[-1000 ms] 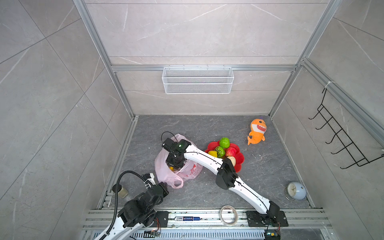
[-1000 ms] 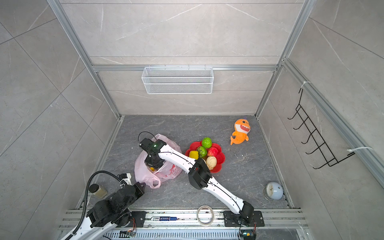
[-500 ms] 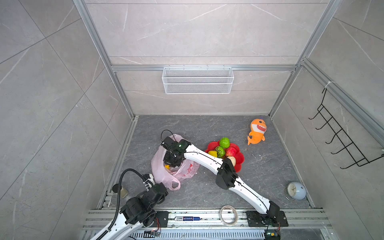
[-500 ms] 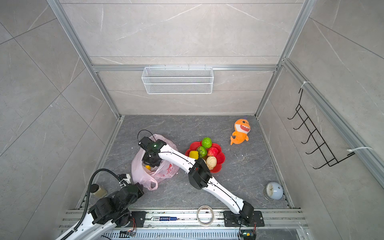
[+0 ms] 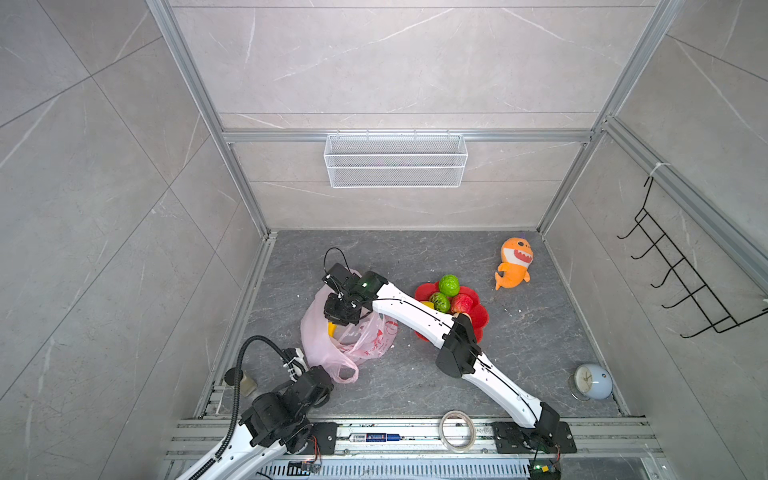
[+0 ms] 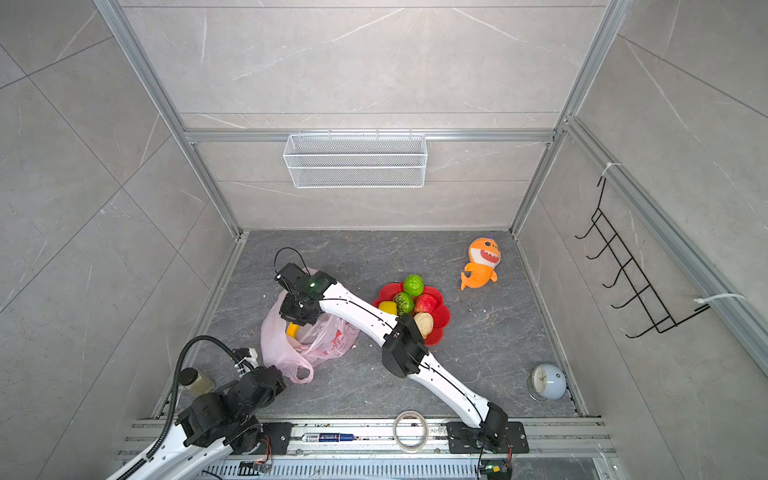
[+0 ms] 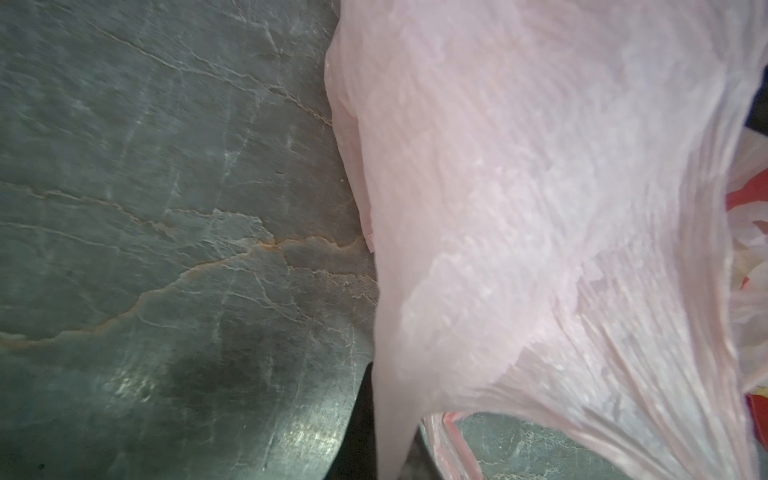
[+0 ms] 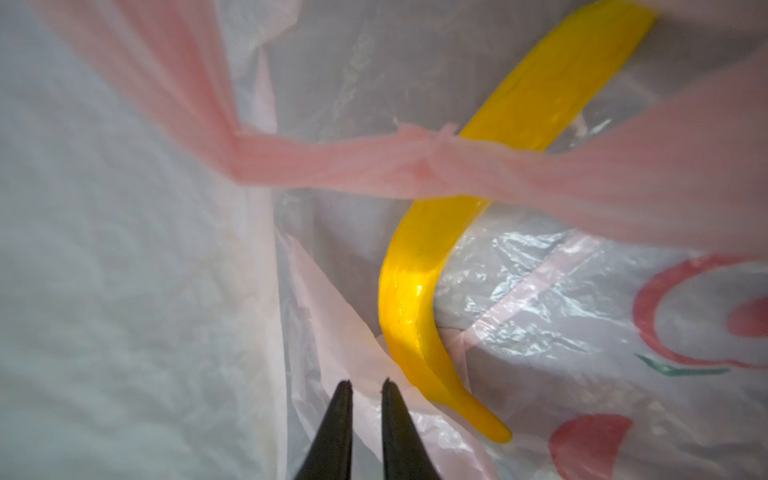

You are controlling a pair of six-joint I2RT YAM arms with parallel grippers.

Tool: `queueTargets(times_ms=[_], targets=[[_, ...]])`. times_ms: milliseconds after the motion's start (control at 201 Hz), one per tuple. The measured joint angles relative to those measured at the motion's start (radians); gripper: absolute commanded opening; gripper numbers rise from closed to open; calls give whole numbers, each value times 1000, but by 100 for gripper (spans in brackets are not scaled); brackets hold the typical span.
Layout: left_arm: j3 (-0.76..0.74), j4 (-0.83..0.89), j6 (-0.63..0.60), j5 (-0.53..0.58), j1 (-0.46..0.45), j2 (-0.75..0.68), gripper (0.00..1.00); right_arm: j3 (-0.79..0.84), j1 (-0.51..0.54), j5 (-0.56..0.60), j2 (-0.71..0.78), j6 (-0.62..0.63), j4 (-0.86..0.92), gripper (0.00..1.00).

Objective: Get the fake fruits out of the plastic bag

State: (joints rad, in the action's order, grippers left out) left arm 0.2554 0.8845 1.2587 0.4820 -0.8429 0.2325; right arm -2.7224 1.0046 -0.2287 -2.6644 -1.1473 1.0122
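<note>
On the near side of the plastic bag (image 5: pixel 313 340): left gripper (image 5: pixel 326 376), jaws closed on the bag's film, which the left wrist view shows as a broad pink sheet. Against a second ago, that side of the bag lies pulled a little farther out toward this gripper, so the mouth gapes wider.

Inside the bag: one banana (image 8: pixel 415 291), yellow and curved, lying on the lower film. A handle strap (image 8: pixel 374 166) crosses over its middle. No other fruit is seen within.

At the bag's far side, reaching into the mouth: right gripper (image 8: pixel 365 384), jaws narrowed over the last second to a thin slit, nothing seen between them. The banana's pointed end lies just beside the tips, not between them.

Beyond the bag, to its right in both top views: red flower-shaped dish (image 5: pixel 480 318), holding two green bumpy fruits (image 5: pixel 449 284), a red one (image 5: pixel 461 303), a lemon (image 6: pixel 388 307) and a cream-peach one (image 6: pixel 423 322).

Judgement: the banana seems the last fruit to come out. Closing here risks nipping film, so the tips likely need to reopen and shift onto the fruit.
</note>
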Motion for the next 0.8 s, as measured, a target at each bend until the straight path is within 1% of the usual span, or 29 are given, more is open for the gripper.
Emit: queueTargets(times_ms=[174,289,363,393,528,592,801], targets=[[3,5,9,11,0,-2,0,3,-2,23,1,22,19,23],[2,3,10,9,0,-14,0,5,-2,53,0,27,19,31],[-1,-9,10,4,0,-18,0,4,-2,69,0,26,19,38],[-4,-17,8,-2,0,-19,0,-5,-2,74,-5,25,23,40],[-13,-43,-7,-38,0,-28,0,-53,-2,107,-43,15,31,43],[-16,-50,-13,-51,0,-35,0,-55,-2,120,-53,11,34,46],[-26,-61,-28,-87,0,-58,0,-55,-5,132,-83,-13,37,49]])
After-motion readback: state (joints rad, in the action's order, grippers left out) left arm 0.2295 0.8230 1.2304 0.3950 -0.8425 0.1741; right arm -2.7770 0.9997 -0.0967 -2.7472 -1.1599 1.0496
